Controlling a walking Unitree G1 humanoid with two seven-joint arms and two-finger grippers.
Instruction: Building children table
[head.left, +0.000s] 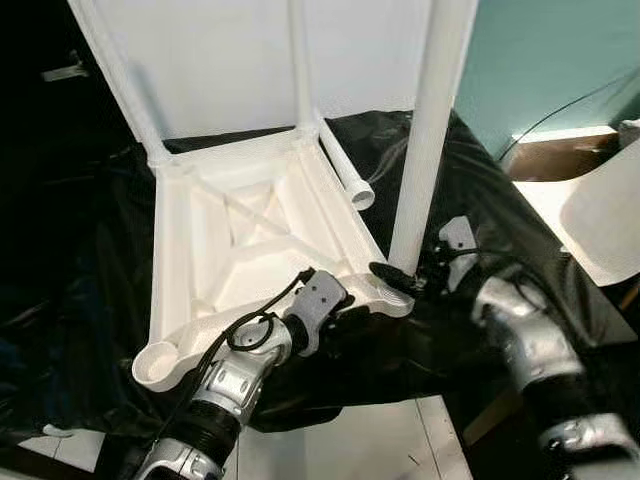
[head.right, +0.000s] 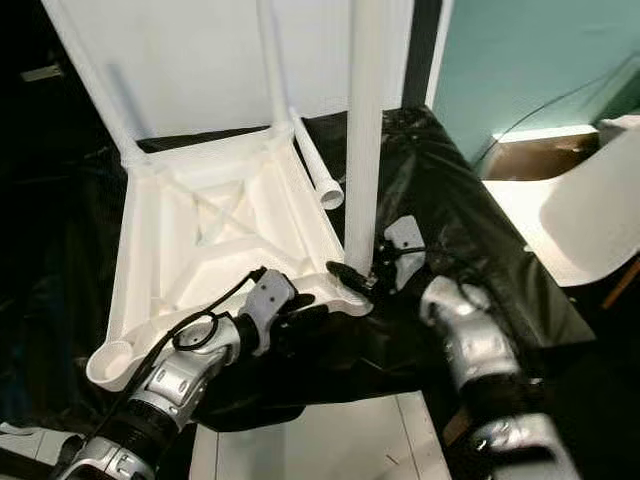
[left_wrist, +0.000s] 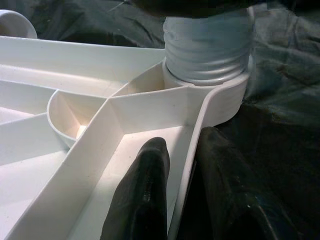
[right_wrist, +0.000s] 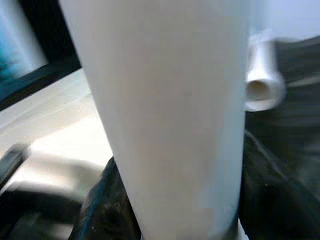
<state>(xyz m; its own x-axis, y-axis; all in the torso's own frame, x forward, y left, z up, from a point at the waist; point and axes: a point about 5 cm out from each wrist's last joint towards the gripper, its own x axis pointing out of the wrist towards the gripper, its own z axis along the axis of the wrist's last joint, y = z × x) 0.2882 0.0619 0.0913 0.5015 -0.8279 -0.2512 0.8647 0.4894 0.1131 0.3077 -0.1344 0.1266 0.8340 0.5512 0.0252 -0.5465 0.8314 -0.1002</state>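
At frame centre, the upturned white ribbed plastic tabletop (head.left: 250, 250) lies on black sheeting (head.left: 470, 180). The left gripper (left_wrist: 175, 195) is clamped on its rim. The right gripper (head.left: 405, 275) is closed around the base of the upright white plastic tube leg (head.left: 430, 130) at the lower-right corner socket.

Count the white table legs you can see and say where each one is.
4. Two stand in the far corners of the upturned tabletop: far-left leg and far-right leg. One loose leg lies beside the tabletop. The right gripper holds the near-right leg upright.
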